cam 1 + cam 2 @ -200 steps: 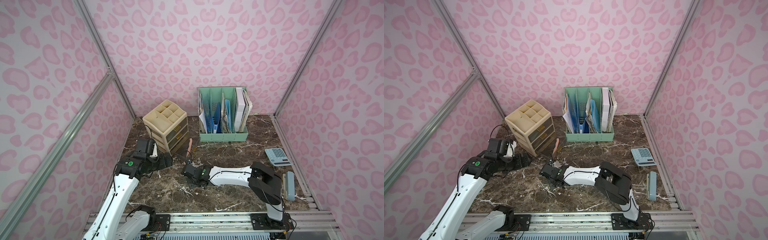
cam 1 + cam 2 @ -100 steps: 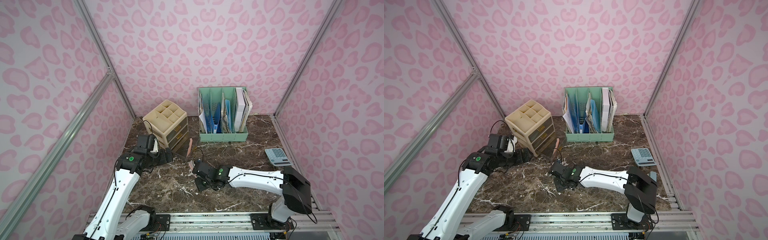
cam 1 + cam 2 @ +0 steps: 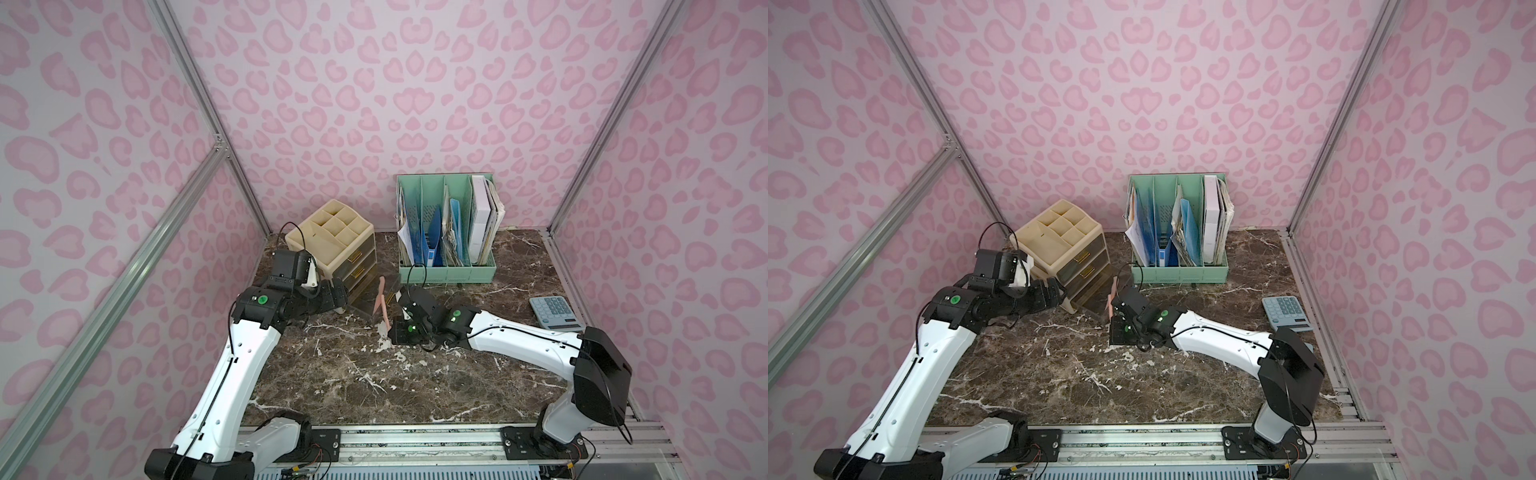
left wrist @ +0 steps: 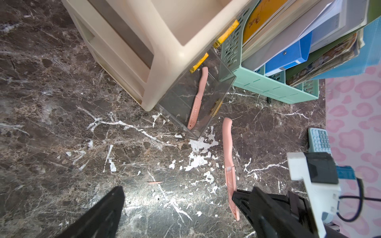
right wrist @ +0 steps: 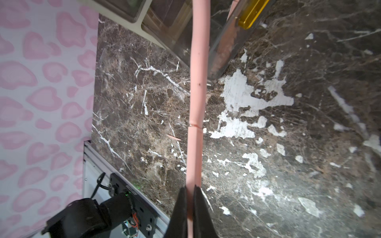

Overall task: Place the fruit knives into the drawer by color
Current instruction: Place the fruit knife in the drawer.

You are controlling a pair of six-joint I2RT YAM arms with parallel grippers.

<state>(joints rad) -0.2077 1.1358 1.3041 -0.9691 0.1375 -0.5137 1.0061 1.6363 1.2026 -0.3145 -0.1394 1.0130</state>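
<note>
Checking every view, we saw the right gripper (image 5: 190,190) clenched on one end of a slim salmon pink fruit knife (image 5: 196,92) near the centre of both top views, over the brown marble tabletop (image 3: 353,374). Its free end was just beside the front of the clear plastic bottom drawer (image 4: 175,107), pulled out of the cream plastic drawer cabinet (image 3: 332,237). A second salmon pink knife (image 4: 198,96) lay inside that drawer. The left gripper (image 3: 337,294) hung with jaws spread wide and empty, left of centre by the cabinet's base.
</note>
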